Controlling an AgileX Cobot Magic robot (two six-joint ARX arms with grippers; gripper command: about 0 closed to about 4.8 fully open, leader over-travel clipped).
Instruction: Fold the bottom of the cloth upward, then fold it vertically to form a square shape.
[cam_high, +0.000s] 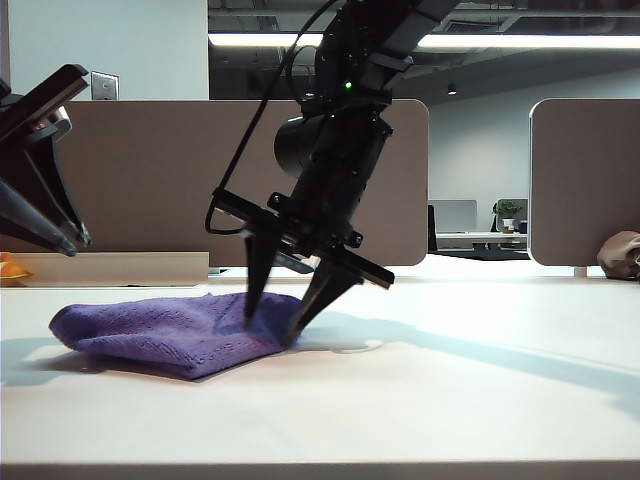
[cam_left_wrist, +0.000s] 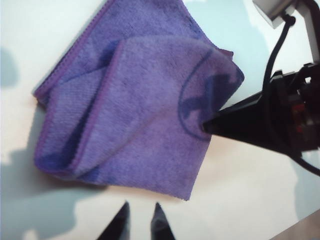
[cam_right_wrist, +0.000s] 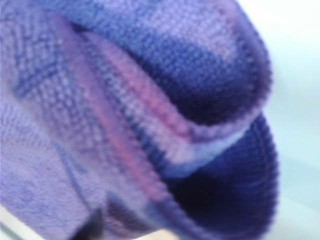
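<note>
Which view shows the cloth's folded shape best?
The left wrist view: the whole cloth lies below it, layers and hems visible, with the right gripper at its edge. The exterior view shows only a low side profile; the right wrist view shows blurred close-up folds.

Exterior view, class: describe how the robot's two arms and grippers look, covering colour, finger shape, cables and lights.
Both arms are black. The right gripper has two long tapered fingers under a crossbar, a cylindrical wrist, a looping black cable and a small green light. The left gripper shows dark pointed fingers on a grey-edged housing.
</note>
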